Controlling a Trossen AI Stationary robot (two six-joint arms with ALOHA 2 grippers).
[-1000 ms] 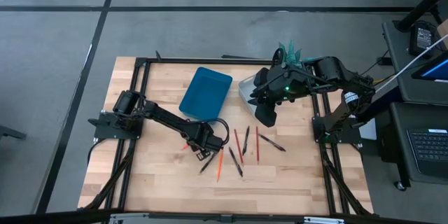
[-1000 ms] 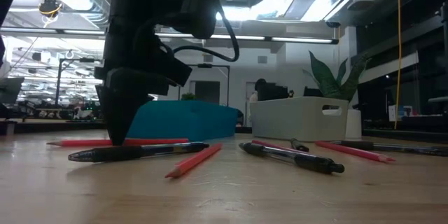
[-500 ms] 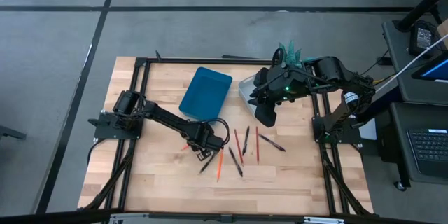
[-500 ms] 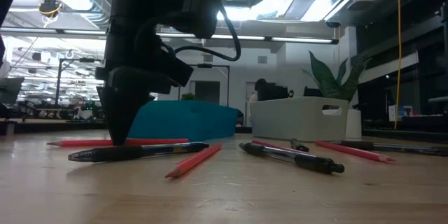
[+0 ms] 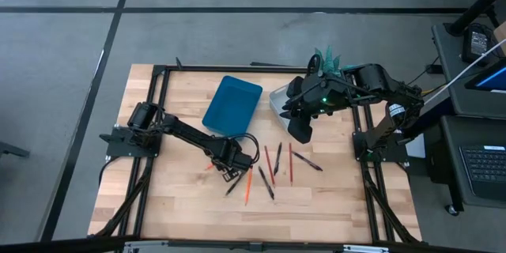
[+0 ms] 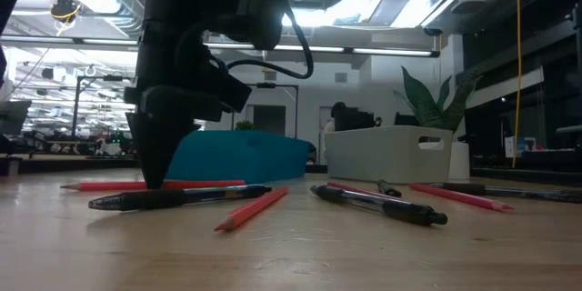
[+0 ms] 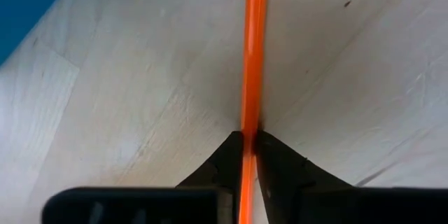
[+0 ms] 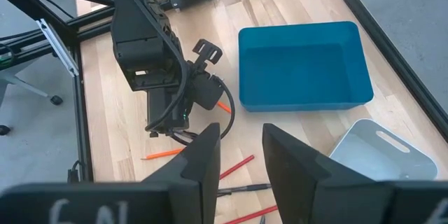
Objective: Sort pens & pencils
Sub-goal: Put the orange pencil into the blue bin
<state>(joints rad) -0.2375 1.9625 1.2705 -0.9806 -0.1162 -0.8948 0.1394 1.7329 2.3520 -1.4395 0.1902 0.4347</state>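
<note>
Pinching an orange pencil (image 7: 252,56) between its nearly closed fingers (image 7: 278,159), the left tool (image 5: 229,171) sits low on the wood surface (image 5: 182,198), having narrowed within the last second. A straight lift should spare the black pens (image 5: 266,183) nearby. The right tool (image 5: 300,132) hovers open near the white bin (image 5: 277,99), unchanged.

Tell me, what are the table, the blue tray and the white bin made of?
The table looks like pale wood planks: grain and joint lines show, with a smooth finish. The blue tray seems moulded plastic, with matte, even colour and rounded corners. The white bin also looks plastic, with a cut-out handle slot, though its material is less certain.
</note>
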